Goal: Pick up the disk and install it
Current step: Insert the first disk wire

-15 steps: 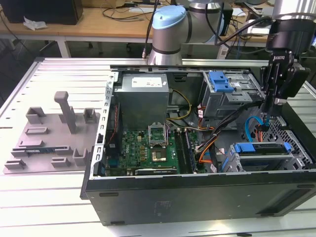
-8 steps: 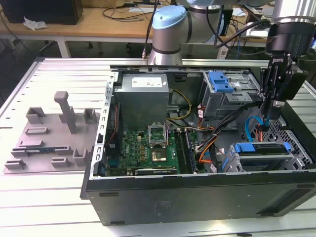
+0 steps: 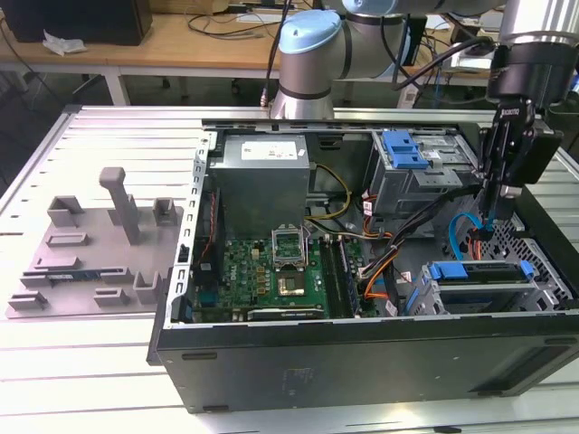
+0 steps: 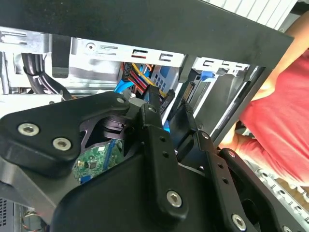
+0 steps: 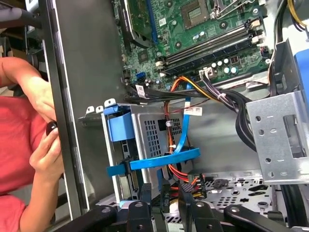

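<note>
The disk [image 3: 477, 271], a flat drive framed by blue rails, lies in the lower drive cage at the exterior view's right corner of the open computer case [image 3: 362, 353]. In the first wrist view its blue rail [image 5: 120, 127] shows at the cage mouth. My gripper [image 3: 489, 224] hangs just above the disk's back end, inside the case. Its fingertips [image 5: 145, 193] are closed around the black plug of a blue flat cable [image 5: 166, 158] that loops over the cage. The same cable [image 3: 460, 231] arcs up to the gripper in the exterior view.
A grey power-supply box [image 3: 262, 172] and a green motherboard [image 3: 280, 267] fill the case's middle. An upper cage with a blue latch [image 3: 403, 149] stands behind. Orange and black wires [image 5: 193, 89] run close by. A person's hand [image 5: 46, 145] is just outside the case wall. A grey fixture plate [image 3: 99, 244] lies outside the case, to the exterior view's left.
</note>
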`<action>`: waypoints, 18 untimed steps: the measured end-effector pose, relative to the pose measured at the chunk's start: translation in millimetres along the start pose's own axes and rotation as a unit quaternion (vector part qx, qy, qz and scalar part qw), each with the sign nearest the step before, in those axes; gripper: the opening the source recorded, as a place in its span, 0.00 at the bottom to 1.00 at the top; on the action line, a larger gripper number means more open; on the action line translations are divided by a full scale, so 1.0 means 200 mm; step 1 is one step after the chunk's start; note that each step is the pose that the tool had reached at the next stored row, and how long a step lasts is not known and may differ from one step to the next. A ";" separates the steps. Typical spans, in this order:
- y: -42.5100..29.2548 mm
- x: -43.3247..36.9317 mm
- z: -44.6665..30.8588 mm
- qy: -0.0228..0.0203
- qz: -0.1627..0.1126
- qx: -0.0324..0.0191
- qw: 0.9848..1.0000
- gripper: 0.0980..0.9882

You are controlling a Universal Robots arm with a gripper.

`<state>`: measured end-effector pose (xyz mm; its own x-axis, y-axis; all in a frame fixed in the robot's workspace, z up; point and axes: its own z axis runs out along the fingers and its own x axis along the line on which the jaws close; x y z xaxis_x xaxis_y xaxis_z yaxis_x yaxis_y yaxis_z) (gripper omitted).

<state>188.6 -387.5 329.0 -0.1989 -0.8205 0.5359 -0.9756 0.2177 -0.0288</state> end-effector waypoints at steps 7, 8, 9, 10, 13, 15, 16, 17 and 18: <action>0.001 -0.004 0.007 0.005 0.012 0.006 1.000 0.29; 0.003 -0.004 0.008 0.005 0.013 0.005 1.000 0.29; 0.006 -0.003 0.009 0.005 0.014 0.004 1.000 0.29; 0.007 -0.003 0.009 0.005 0.015 0.004 1.000 0.29; 0.008 -0.003 0.008 0.005 0.016 0.004 1.000 0.29; 0.008 -0.003 0.008 0.006 0.016 0.004 1.000 0.12; 0.008 -0.003 0.008 0.006 0.016 0.004 1.000 0.07; 0.008 -0.003 0.008 0.006 0.016 0.004 1.000 0.07; 0.008 -0.003 0.008 0.006 0.016 0.004 1.000 0.07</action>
<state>187.1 -387.5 327.2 -0.2285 -0.8067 0.5451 -0.9696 0.2389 -0.0529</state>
